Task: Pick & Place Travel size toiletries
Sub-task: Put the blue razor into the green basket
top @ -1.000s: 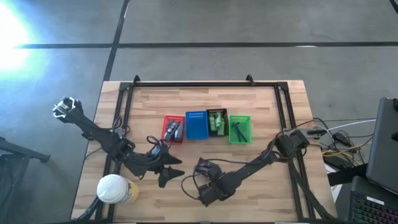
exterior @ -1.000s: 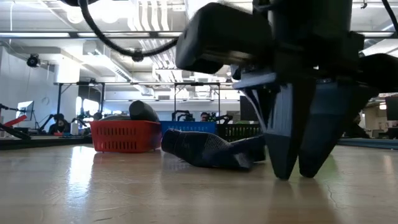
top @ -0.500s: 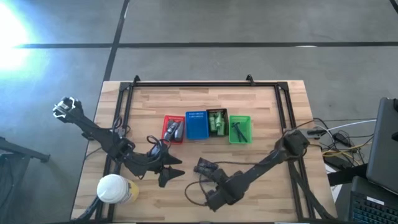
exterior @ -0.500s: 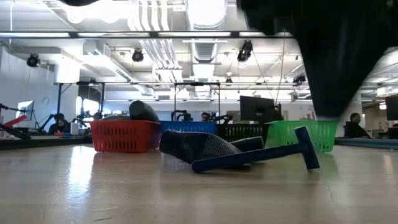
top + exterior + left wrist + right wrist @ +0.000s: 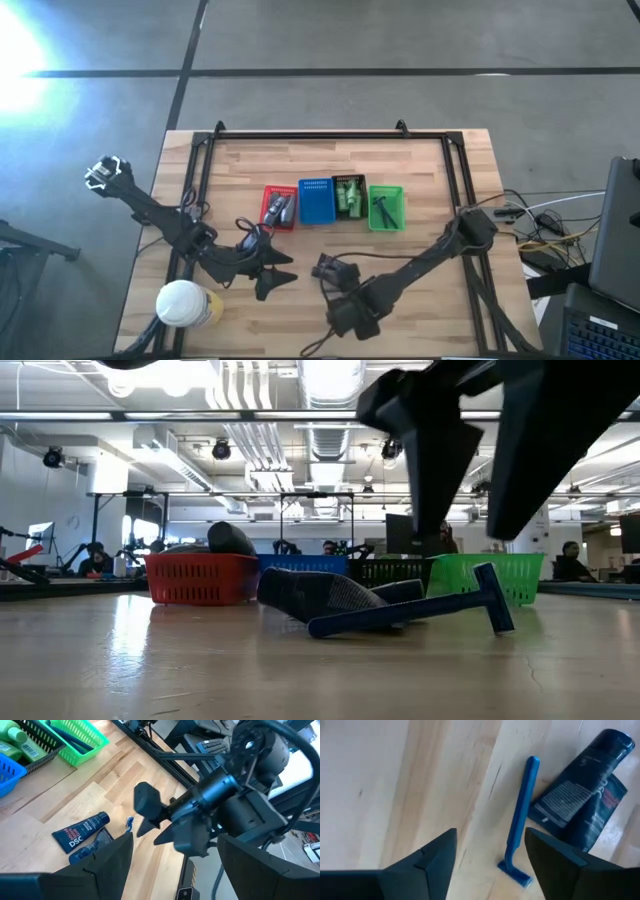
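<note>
High view: four baskets sit in a row mid-table: red basket (image 5: 278, 208) w/ grey tubes, blue basket (image 5: 316, 202), black basket (image 5: 349, 196) w/ green bottles (image 5: 350, 195), green basket (image 5: 385, 209) w/ dark sticks. White-capped container (image 5: 185, 304) stands at the table's front-left corner. Left gripper (image 5: 272, 272) rests low on the table, in front of the red basket, near the container. Right gripper (image 5: 340, 318) is at front-centre, its arm running diagonally to the right edge. A dark packet (image 5: 327, 268) lies between the two grippers.

Low view: blue razor (image 5: 410, 612) lies flat on the wood, head to the right, propped against the dark packet (image 5: 318, 595). Baskets line up behind. Right gripper (image 5: 478, 470) hangs above the razor, fingers spread, nothing between them, no contact w/ table.

Left wrist view: packet (image 5: 82, 832) marked "DSC" lies on the wood, razor tip (image 5: 129, 822) just beside it. Right gripper (image 5: 150, 817) is beyond them, fingers apart. Left fingers (image 5: 107, 857) are spread and empty.

Right wrist view: razor (image 5: 520, 819) lies directly below, alongside the packet (image 5: 580, 792), touching or nearly so. Right fingers (image 5: 437, 852) are wide, gripping nothing.
</note>
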### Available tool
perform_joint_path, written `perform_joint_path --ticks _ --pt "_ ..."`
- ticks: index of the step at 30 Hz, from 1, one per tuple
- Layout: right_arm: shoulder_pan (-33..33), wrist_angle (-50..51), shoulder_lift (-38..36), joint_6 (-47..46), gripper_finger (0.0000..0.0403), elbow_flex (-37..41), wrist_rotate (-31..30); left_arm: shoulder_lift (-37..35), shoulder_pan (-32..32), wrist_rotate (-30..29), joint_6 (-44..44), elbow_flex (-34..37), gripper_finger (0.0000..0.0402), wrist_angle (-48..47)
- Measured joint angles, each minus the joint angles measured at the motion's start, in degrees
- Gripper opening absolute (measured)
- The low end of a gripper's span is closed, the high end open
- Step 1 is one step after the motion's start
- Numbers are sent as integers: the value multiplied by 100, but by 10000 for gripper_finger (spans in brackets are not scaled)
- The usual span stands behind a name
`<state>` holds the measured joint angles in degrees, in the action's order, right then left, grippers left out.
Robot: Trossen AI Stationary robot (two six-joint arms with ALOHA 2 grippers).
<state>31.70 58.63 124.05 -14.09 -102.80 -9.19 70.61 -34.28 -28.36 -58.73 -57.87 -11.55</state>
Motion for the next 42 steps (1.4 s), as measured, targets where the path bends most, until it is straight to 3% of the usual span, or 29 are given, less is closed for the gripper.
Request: perform_joint_path --ticks 7,11,14,19,30,33,38,42 --pt "-170 -246 170 -48 248 261 -132 0 2 -2 -167 0 294 2" --pt "-284 -417 168 -100 233 493 -120 0 2 -2 -184 0 294 7" --pt "-403 -645 175 -258 216 690 256 0 2 -2 -256 0 294 15" --pt "-537 -837 170 -559 179 853 636 0 0 -3 -297 0 294 15" --pt "-566 -657 167 -701 42 842 675 0 1 -4 -329 0 294 18" --pt "-536 -408 66 -892 27 761 664 0 2 -22 -327 0 294 20" --pt "-463 -205 -459 -1653 31 772 664 0 7 -137 -304 0 294 20" --pt "-471 -226 -1197 -3131 30 945 368 -4 7 -175 -287 0 294 50"
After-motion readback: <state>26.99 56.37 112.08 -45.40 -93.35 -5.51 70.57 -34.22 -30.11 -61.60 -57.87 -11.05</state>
